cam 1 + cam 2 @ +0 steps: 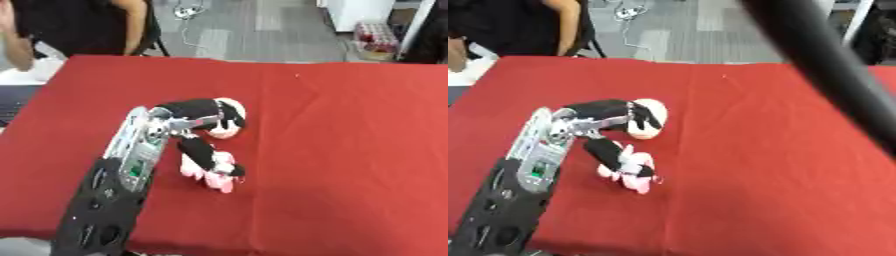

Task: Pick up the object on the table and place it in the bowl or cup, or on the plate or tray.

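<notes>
A: What fills most of our view?

B: The table, covered in red cloth, runs from the upper part of the frame down to the lower edge. Behind it, along the top of the frame, we see grey floor.

A: And the next largest thing?

B: Our left arm. It comes in from the lower left corner, black at the bottom, silver and boxy higher up, and bends toward the middle of the frame. In the right eye view a dark blurred bar crosses from the top centre down to the right edge; we cannot tell what it is.

A: What about the hand?

B: Our left hand sits left of centre. Its upper black fingers curl across a pale rounded object with a pinkish underside, but we read the hand as open, not gripping that object. A lower black finger points down toward the bottom of the frame.

A: Where is the object, then?

B: Just left of the middle of the frame, partly hidden by the hand. We cannot tell whether it touches the cloth or is lifted off it.

A: Anything smaller?

B: A small pink and white lump lies directly below the hand, at the tip of the lower finger. We cannot tell what it is, nor whether the finger touches it.
</notes>
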